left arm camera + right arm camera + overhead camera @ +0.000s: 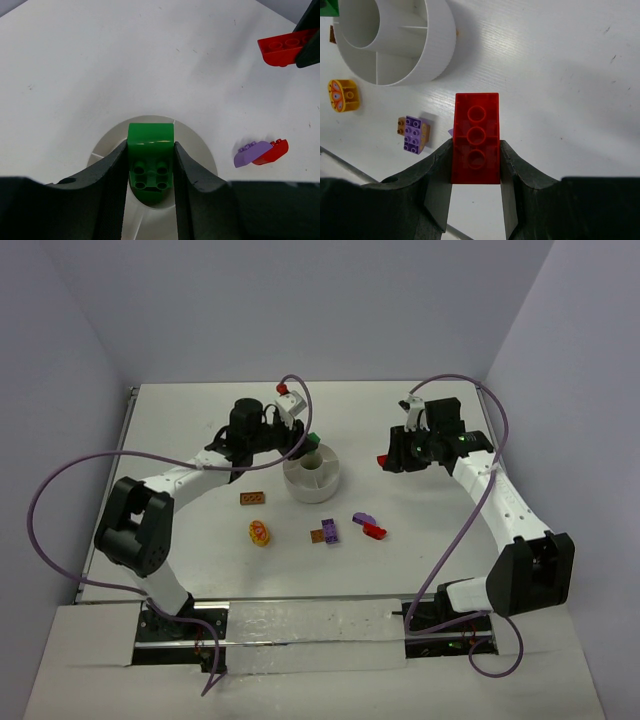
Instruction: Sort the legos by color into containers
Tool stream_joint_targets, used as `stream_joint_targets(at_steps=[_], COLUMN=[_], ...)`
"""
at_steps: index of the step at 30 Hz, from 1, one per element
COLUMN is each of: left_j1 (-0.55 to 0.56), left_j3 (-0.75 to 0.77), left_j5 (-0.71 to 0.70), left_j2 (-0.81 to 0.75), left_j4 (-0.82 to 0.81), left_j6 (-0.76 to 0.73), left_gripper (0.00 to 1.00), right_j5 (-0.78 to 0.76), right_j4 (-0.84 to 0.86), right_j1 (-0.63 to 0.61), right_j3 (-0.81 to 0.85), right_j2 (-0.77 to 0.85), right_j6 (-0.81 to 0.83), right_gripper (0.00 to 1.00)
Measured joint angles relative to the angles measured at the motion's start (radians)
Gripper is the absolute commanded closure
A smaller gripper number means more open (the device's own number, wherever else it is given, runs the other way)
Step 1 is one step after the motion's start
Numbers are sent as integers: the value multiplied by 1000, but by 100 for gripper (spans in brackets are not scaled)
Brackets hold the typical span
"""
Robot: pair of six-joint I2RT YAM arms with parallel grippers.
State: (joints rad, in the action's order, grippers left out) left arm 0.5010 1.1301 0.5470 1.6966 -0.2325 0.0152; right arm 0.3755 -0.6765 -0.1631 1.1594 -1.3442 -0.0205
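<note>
**Both hands loaded, a green piece in the dish: sorting barely begun**

My left hand [150, 144] pinches the green brick [150, 170] directly above the white dish [300, 485], which sits near the middle of the desk [200, 420]. My right hand [476, 142] pinches a red brick [476, 120], raised on the side of the dish towards the right edge. The dish's middle cup already holds a green piece, so I judge sorting has begun. Between the dish and the near edge lie a brown-orange plate [253, 499], a round yellow piece [260, 533], a purple-on-brown piece [327, 531] and a purple brick [363, 519] touching a red one [375, 531]. That pair leaves little room for fingers. The others lie apart, none close to an edge, and the desk is open towards the far corners.
</note>
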Motion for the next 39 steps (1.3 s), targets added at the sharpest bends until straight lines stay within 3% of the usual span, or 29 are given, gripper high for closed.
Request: stream_joint_targets(at_steps=[8,13,16,21,29,39], left_j1=[10,11,11,13,8,-124], left_j3=[-24,-32,-34,-34,70,402], left_j5=[-3,-5,-7,-13,-28,-126], left_j2=[13,17,17,17,9,-148], left_j4=[-25,-33,-35,-34,51,407], left_j6=[0,0,-1,2,21,16], left_gripper=[71,53,25,1,1,1], right_j5=[0,0,0,0,0,0], right_j4=[-4,-6,-7,-10,-20,-58], right_j1=[0,0,0,-2,-16,-133], right_j3=[1,2,2,5,16,162], right_j2=[-6,-8,-9,-14,-16,-95], right_j6=[22,22,23,27,38,78], right_gripper=[100,100,100,100,100,100])
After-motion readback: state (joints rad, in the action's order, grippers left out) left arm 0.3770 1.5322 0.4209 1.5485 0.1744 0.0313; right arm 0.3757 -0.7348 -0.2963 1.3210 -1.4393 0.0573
